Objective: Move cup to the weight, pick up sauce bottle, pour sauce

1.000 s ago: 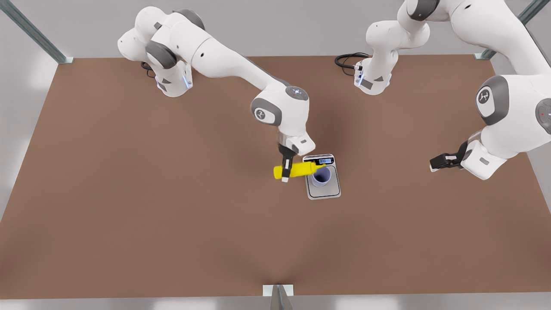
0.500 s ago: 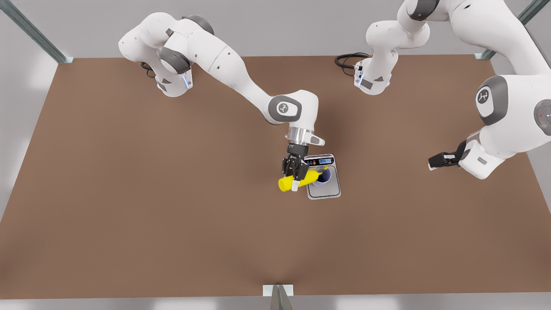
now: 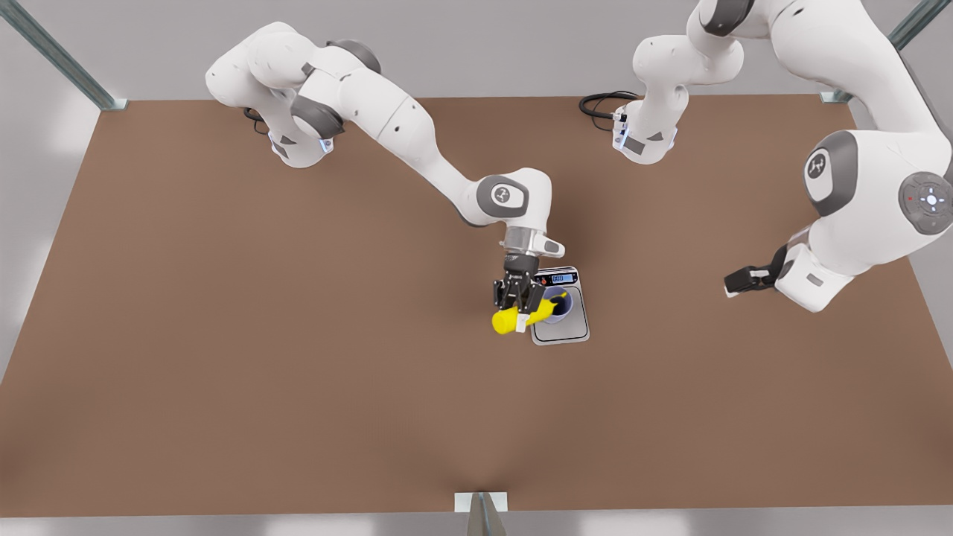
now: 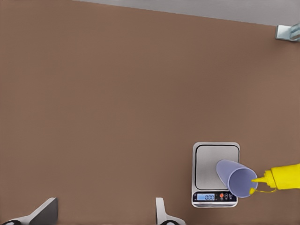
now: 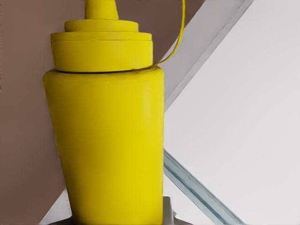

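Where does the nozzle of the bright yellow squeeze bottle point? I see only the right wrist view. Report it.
Observer: The yellow squeeze bottle, tilted in the right gripper, has its nozzle tip at the open mouth of the small lavender-blue cup.
Operator: Confirm that the cup is on the scale.
Observer: It is. It sits on the silver-grey plate of the flat digital scale, toward the display end.
Operator: Report the other arm.
Observer: The left gripper waits open above the brown table, at the front view's right, apart from the scale.
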`<action>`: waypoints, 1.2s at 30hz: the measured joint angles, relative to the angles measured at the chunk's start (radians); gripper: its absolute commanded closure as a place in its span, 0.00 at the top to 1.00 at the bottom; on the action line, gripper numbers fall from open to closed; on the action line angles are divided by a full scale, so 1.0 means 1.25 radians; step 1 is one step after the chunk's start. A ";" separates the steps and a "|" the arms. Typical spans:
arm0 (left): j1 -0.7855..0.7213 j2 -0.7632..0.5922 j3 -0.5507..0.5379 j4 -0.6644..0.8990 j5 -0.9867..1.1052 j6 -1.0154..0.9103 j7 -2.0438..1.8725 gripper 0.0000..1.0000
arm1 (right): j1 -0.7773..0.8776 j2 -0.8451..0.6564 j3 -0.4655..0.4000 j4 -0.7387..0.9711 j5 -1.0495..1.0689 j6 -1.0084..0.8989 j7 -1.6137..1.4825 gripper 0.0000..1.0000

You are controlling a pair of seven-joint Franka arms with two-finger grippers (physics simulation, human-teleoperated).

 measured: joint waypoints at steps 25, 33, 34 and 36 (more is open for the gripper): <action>-0.003 0.003 0.001 -0.001 0.003 0.000 -0.013 1.00 | -0.416 -0.091 0.017 -0.026 0.884 0.230 -0.488 0.52; -0.024 0.005 0.001 0.000 0.004 0.001 -0.034 1.00 | -0.613 -0.094 0.016 -0.129 1.468 0.259 -1.149 0.52; -0.023 0.005 0.000 0.000 0.004 0.001 -0.034 1.00 | -0.625 -0.096 0.017 -0.143 1.523 0.251 -1.195 0.52; -0.023 0.004 0.000 0.000 0.004 0.001 -0.034 1.00 | -0.646 -0.096 0.017 -0.153 1.617 0.182 -1.246 0.52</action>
